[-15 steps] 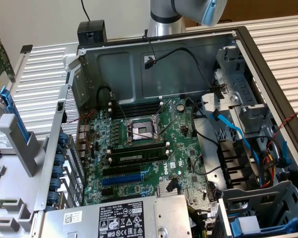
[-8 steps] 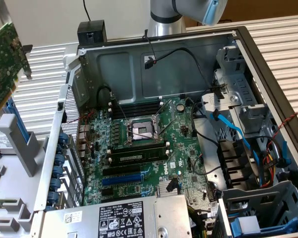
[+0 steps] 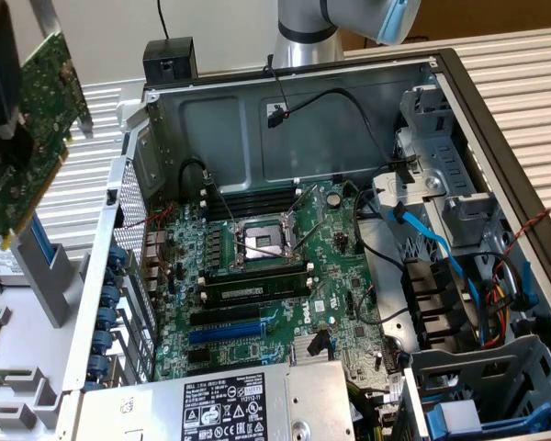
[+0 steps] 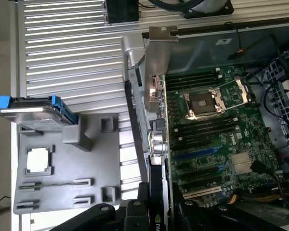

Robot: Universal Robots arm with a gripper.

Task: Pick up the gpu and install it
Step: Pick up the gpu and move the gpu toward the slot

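The gpu [image 3: 35,124] is held aloft, pinched edge-on in the gripper [image 4: 160,211], outside the open computer case [image 3: 119,239] at the exterior view's left, well apart from the motherboard [image 3: 340,276]. Judged risk: its silver end bracket [image 4: 163,32] could be caught on the case wall, or the card jammed askew, if tilt goes uncorrected.

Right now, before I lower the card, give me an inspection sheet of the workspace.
Surface: ribbed metal table, grey parts tray.
Job's things: gpu in the air outside the open case, at the exterior view's left; blue motherboard slot empty.
Clutter: blue-framed drive and a chip on the tray.
Claw: shut on the gpu.
Cables: blue cable and black cable inside the case.
Surroundings: power supply in the case.
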